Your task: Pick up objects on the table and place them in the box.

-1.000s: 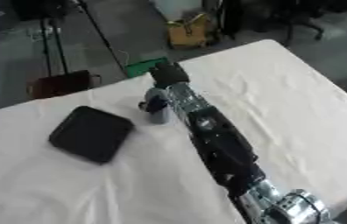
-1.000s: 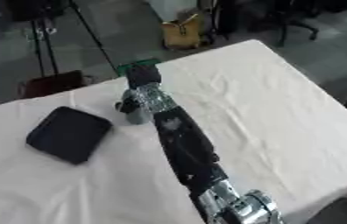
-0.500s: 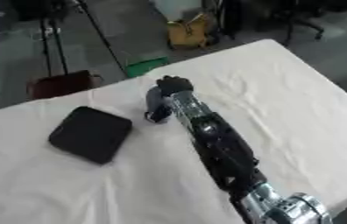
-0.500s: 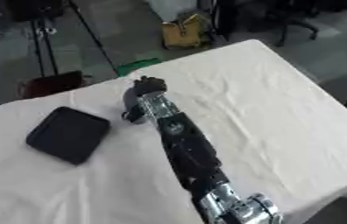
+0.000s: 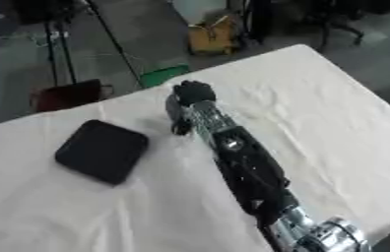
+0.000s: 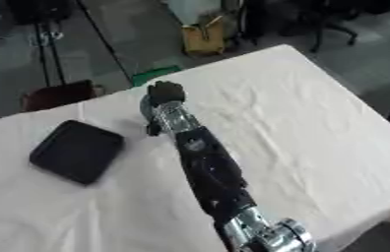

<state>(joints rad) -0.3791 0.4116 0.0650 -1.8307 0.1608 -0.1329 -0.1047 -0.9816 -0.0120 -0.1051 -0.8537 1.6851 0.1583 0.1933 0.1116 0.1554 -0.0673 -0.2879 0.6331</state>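
Note:
A flat black square object (image 5: 102,151) with rounded corners lies on the white tablecloth at the left. My right arm reaches up the middle of the table from the lower right. My right hand (image 5: 191,94) hovers near the table's far edge, to the right of the black object and apart from it. I see the hand from behind as a dark rounded shape, and a greyish object inside it is partly hidden. Just past the far edge, close to the hand, a green item (image 5: 166,76) sits lower down on the floor side.
The white cloth-covered table (image 5: 336,123) runs askew, its far edge rising from left to right. Beyond it are a dark red object (image 5: 67,94), stand legs (image 5: 60,54) and a yellow box (image 5: 211,40) on the grey floor.
My right hand has come down a little and still sits near the far edge by the green item. The black object has not moved.

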